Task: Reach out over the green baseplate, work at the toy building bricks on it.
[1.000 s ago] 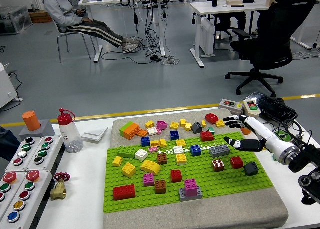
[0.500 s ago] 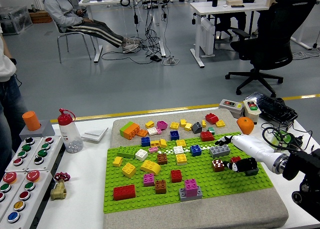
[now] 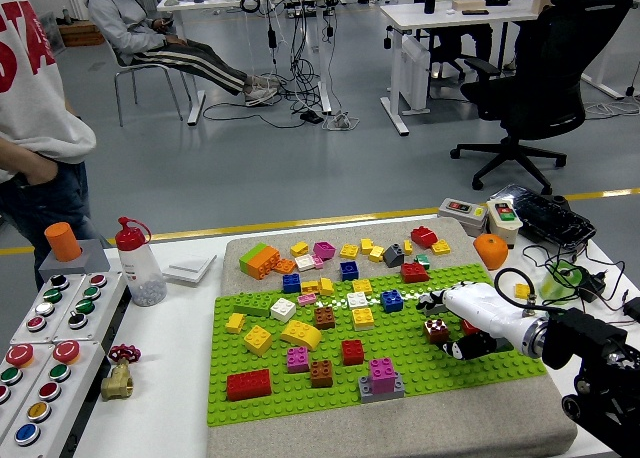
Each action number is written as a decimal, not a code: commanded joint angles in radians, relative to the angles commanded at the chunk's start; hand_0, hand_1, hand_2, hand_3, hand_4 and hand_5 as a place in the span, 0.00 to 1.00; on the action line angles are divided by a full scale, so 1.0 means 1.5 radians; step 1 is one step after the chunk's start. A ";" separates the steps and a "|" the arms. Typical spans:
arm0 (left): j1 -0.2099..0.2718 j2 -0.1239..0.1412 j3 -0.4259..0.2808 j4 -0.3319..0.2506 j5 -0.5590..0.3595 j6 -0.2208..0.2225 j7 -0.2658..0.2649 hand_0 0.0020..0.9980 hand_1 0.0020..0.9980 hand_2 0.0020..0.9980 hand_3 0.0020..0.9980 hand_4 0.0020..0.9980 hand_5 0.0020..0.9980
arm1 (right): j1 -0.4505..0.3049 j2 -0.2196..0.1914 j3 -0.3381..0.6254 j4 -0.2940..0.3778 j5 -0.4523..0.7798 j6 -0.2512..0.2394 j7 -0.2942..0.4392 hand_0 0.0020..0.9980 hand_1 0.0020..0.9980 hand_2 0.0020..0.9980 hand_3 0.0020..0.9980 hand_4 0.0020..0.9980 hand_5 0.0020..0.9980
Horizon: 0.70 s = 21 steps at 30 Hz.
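Note:
The green baseplate [image 3: 420, 373] lies on a grey mat in the middle of the table, with several loose and stuck bricks in many colours. My right hand [image 3: 445, 328], white with black fingertips, reaches in from the right and lies low over the plate's right part. Its fingers are spread, the fingertips [image 3: 430, 303] behind and the thumb in front of a small dark red and white brick [image 3: 436, 330]. The hand covers the red and dark grey bricks that lay there. A blue brick [image 3: 391, 300] and a red brick [image 3: 414, 272] sit just left of it. The left arm is out of view.
A button box [image 3: 40, 348], a brass valve [image 3: 118, 373] and a red-capped bottle [image 3: 137, 263] stand at the left. An orange ball [image 3: 490, 250], switch boxes [image 3: 463, 212] and cables lie at the right. A person [image 3: 35, 98] stands at the left edge.
My right hand has moved forward, down and left, from the plate's right edge onto the bricks at its right. A person has walked in at the left.

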State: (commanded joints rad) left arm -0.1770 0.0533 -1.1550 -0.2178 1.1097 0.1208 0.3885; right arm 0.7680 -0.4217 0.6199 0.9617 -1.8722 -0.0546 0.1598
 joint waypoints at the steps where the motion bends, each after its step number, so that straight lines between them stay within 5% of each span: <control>1: 0.000 0.000 0.001 0.000 -0.001 0.000 0.000 0.66 0.62 0.63 0.45 0.35 1.00 | 0.002 0.003 -0.003 -0.002 0.000 -0.001 -0.001 0.86 0.79 0.77 0.77 0.66 0.20; 21: -0.005 0.003 0.003 0.000 -0.004 -0.001 0.001 0.66 0.62 0.63 0.45 0.36 1.00 | 0.037 0.026 -0.033 -0.036 -0.003 0.016 -0.030 0.86 0.77 0.74 0.75 0.63 0.25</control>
State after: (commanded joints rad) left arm -0.1850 0.0578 -1.1510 -0.2175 1.1031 0.1192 0.3900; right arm 0.8230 -0.3821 0.5703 0.9074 -1.8769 -0.0308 0.1154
